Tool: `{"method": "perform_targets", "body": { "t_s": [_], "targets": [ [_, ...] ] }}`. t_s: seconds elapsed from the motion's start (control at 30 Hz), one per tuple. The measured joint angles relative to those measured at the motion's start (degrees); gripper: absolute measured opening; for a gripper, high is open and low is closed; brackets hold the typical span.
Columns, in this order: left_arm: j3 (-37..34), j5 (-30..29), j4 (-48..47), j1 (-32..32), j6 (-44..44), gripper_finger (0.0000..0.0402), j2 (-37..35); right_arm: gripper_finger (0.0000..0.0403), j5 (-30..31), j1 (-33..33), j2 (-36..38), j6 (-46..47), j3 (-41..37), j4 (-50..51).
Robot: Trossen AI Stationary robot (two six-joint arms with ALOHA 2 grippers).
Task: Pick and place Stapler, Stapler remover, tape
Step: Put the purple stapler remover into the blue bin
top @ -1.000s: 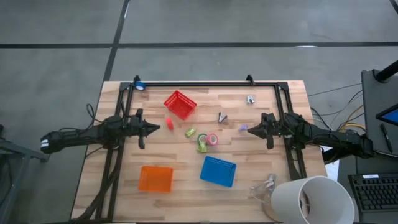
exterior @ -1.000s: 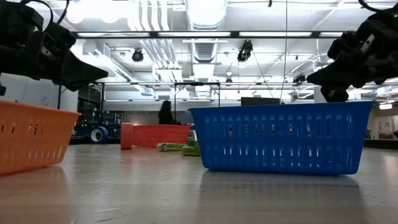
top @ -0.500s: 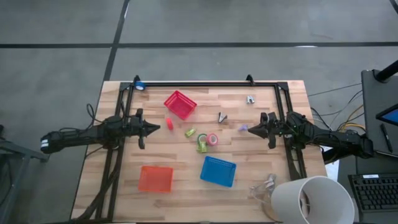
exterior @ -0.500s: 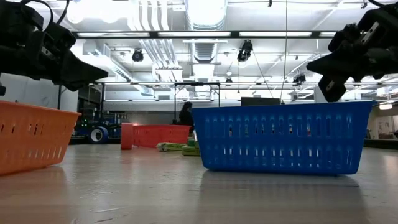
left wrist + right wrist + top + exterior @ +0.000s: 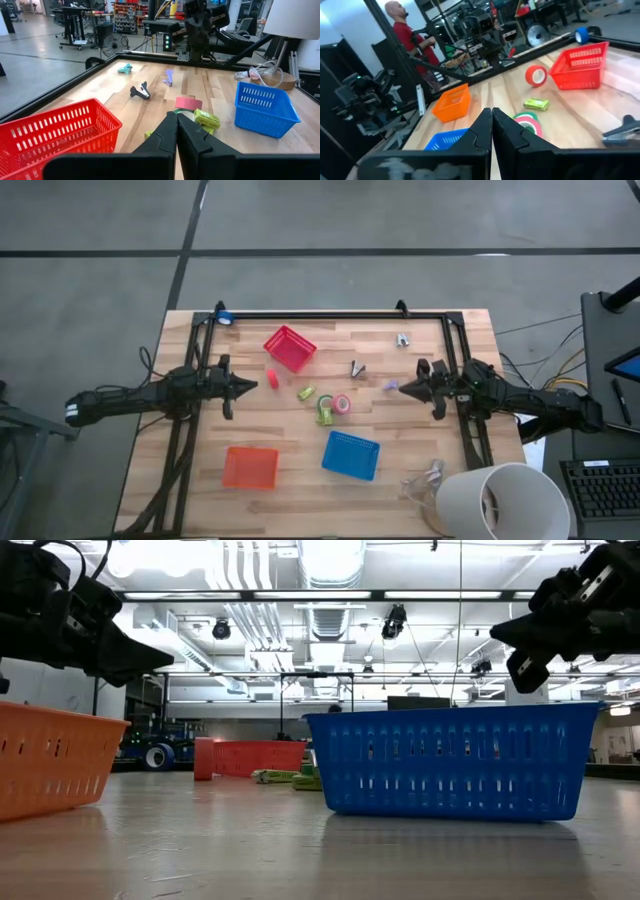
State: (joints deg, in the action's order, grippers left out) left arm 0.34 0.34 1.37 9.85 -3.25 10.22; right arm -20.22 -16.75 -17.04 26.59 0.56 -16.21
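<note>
Poised over tape (image 5: 342, 403), baskets waiting.
Left gripper (image 5: 255, 386) and right gripper (image 5: 401, 388) closed empty, flanking items for reach.

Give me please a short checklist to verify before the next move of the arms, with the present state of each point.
1. Left pincer free of load: ok, fingers shut, nothing held.
2. Right pincer free of load: ok, shut and empty, above the table.
3. Tape rolls reachable: ok, the pink-red tape lies flat mid-table, touching the green tape.
4. Baskets upright: ok for blue basket and orange basket; red basket cannot tell.
5. Stapler identified: cannot tell.
</note>
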Motion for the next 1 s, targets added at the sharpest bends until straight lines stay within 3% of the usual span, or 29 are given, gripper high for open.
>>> {"method": "perform_targets", "body": {
  "t_s": [0.33,0.6,0.77,1.0],
  "targets": [
    [0.0,0.0,0.0,0.0,0.0,0.0010,0.0,0.0016,4.1,0.0,-6.4,4.8,0.0,-1.2],
    [0.0,0.0,-0.1,0.0,0.0,0.0010,0.0,0.0093,11.2,0.0,-13.9,10.2,0.0,-1.7],
    [0.0,0.0,-0.1,0.0,0.0,0.0010,0.0,0.0137,14.8,0.0,-17.9,8.1,0.0,-2.3],
    [0.0,0.0,-0.1,0.0,0.0,0.0010,0.0,0.0165,12.4,1.9,-24.2,-2.1,3.6,-2.5]
  ]
}}
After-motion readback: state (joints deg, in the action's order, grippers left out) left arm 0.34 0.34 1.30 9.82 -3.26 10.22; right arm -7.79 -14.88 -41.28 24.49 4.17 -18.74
